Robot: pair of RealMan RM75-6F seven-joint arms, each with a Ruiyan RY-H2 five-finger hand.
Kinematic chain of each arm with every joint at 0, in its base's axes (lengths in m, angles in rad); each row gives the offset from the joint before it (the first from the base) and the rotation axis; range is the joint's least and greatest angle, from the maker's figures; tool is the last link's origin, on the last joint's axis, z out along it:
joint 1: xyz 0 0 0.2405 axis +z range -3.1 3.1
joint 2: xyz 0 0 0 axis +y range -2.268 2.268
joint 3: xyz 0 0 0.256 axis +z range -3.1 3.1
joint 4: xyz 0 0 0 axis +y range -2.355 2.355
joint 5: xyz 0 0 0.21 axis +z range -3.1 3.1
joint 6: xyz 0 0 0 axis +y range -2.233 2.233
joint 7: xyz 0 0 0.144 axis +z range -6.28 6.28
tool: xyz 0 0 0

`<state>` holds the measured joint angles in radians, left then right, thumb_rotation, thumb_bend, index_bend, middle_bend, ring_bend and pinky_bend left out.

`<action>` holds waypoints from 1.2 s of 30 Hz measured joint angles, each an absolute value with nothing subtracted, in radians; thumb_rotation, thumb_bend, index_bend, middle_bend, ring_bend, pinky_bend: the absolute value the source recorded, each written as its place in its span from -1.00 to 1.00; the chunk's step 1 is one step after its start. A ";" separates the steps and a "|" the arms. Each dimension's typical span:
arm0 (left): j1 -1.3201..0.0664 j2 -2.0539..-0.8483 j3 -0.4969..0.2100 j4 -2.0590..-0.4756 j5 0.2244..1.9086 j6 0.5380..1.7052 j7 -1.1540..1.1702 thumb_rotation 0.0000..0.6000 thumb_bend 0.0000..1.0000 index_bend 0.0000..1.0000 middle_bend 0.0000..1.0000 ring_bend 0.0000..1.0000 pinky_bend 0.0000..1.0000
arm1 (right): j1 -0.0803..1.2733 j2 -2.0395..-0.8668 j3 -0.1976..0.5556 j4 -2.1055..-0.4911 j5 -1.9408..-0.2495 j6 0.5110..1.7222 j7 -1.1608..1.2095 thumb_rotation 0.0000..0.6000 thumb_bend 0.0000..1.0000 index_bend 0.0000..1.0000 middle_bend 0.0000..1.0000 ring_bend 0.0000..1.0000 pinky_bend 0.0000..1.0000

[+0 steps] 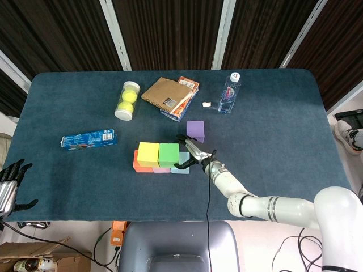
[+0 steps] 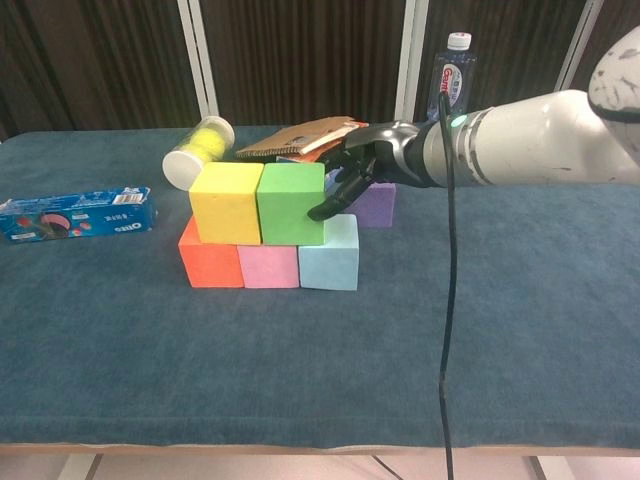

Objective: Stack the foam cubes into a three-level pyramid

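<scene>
The right hand [image 2: 358,175] hangs at the 3 o'clock side of the green cube [image 2: 291,204], fingers spread and holding nothing, one fingertip touching that cube's side. Green and yellow [image 2: 227,203] cubes sit on the orange [image 2: 209,262], pink [image 2: 270,266] and light blue [image 2: 330,256] row; the purple cube [image 1: 195,131] lies near, at 1 o'clock. The left hand [image 1: 8,184] hangs spread and empty off the table's [image 1: 283,124] 8 o'clock corner.

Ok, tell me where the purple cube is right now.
The purple cube sits alone on the table, just behind the right hand and the stacked cubes' right end, in front of the notebook.
</scene>
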<state>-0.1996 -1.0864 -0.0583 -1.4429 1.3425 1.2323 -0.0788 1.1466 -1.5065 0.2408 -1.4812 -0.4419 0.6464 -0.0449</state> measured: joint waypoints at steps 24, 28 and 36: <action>-0.195 -1.081 -0.059 -1.449 1.344 1.243 -0.080 1.00 -0.98 -0.71 -1.00 -1.00 -0.77 | 1.150 -1.459 0.216 -1.517 -0.428 0.615 -0.063 1.00 -0.62 -1.00 -0.93 -1.00 -1.00; -0.188 -1.075 -0.059 -1.449 1.343 1.252 -0.080 1.00 -0.98 -0.71 -1.00 -1.00 -0.77 | 1.136 -1.410 0.205 -1.564 -0.437 0.621 -0.065 1.00 -0.65 -1.00 -0.96 -1.00 -1.00; -0.172 -1.071 -0.058 -1.433 1.327 1.258 -0.098 1.00 -0.98 -0.71 -1.00 -1.00 -0.77 | 1.049 -1.246 0.231 -1.703 -0.538 0.641 -0.006 1.00 -0.67 -1.00 -1.00 -1.00 -1.00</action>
<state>-0.1716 -1.0707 -0.0584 -1.4331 1.3275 1.2580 -0.0982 1.0487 -1.2459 0.2308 -1.7025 -0.5382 0.6406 -0.0063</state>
